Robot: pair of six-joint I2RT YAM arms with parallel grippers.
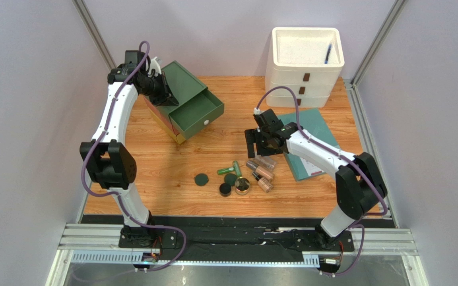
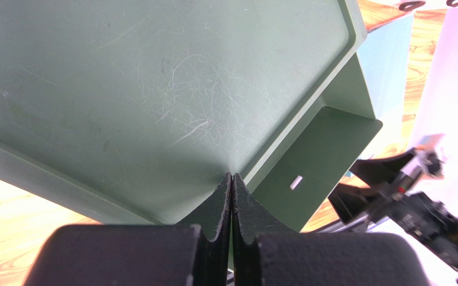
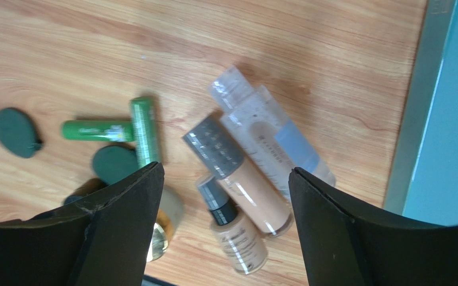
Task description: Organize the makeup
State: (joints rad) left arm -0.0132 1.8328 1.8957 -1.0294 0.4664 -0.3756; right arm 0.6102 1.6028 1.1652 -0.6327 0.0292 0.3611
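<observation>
Right fingers spread wide above the makeup; left fingers pressed together, empty, against the green drawer box at far left.
Three bottles lie side by side on the surface below the right fingers, long axes parallel, caps pointing far-left. One green tube lies left-right and touches a second green tube lying near-far. Dark compacts and a gold-rimmed jar sit left and nearer; a teal book lies to the right.

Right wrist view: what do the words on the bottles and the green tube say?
clear tube: dark letters along its side, too blurred to read.
small bottle: tiny print, too small to read.
green tube: pale label, too blurred to read.
No other writing can be made out.
</observation>
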